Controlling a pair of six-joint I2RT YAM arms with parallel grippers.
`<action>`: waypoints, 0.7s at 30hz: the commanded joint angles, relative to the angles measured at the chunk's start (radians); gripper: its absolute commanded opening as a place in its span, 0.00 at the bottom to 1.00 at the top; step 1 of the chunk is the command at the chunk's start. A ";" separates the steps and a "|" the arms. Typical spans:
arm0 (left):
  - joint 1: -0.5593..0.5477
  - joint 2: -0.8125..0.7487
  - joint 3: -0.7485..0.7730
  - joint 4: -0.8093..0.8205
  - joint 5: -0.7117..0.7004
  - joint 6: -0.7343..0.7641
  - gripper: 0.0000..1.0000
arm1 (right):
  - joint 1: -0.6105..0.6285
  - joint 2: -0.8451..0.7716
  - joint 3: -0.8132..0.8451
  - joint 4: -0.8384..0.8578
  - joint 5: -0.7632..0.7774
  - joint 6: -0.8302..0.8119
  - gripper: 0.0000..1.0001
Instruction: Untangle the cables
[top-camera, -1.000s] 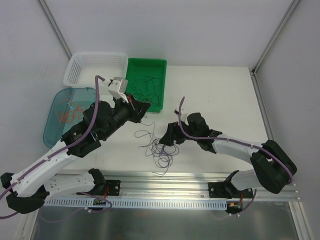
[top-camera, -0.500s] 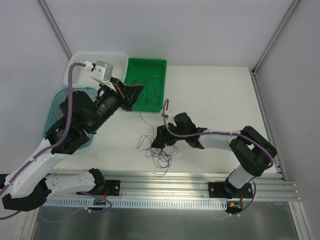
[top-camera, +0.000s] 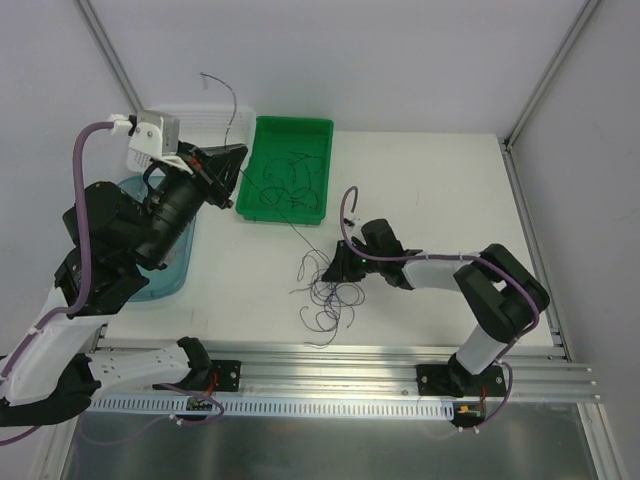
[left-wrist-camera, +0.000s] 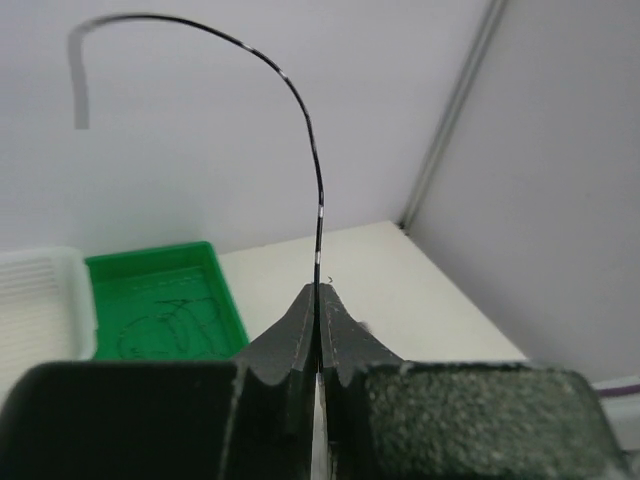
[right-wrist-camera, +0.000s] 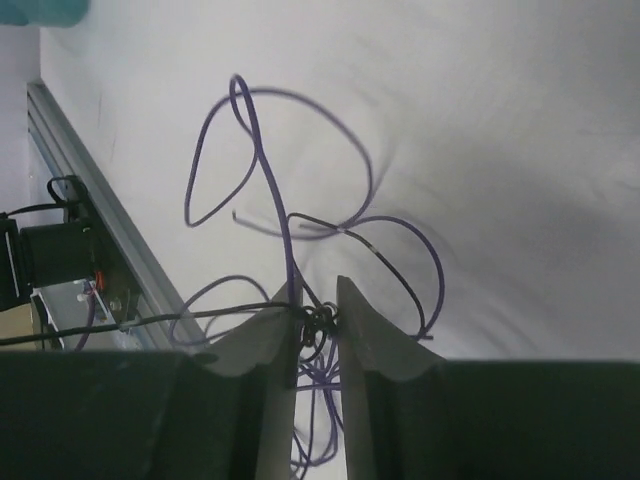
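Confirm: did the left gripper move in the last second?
Yes. The left gripper, pinching a black cable, went from the green tray's near-left corner toward the white basket.

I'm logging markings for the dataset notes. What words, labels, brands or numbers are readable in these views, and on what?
No text can be read in any view.
Green tray, white basket, cables: no markings seen.
Small board by the rail: any print too small to read.
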 joint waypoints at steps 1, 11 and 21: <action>-0.011 -0.039 0.054 0.042 -0.166 0.149 0.00 | -0.079 -0.085 -0.063 0.000 -0.001 0.046 0.23; -0.011 -0.113 -0.022 0.042 -0.390 0.266 0.00 | -0.285 -0.303 -0.078 -0.360 0.107 -0.135 0.24; 0.002 -0.090 -0.169 0.017 -0.470 0.281 0.00 | -0.495 -0.511 -0.070 -0.563 0.079 -0.225 0.01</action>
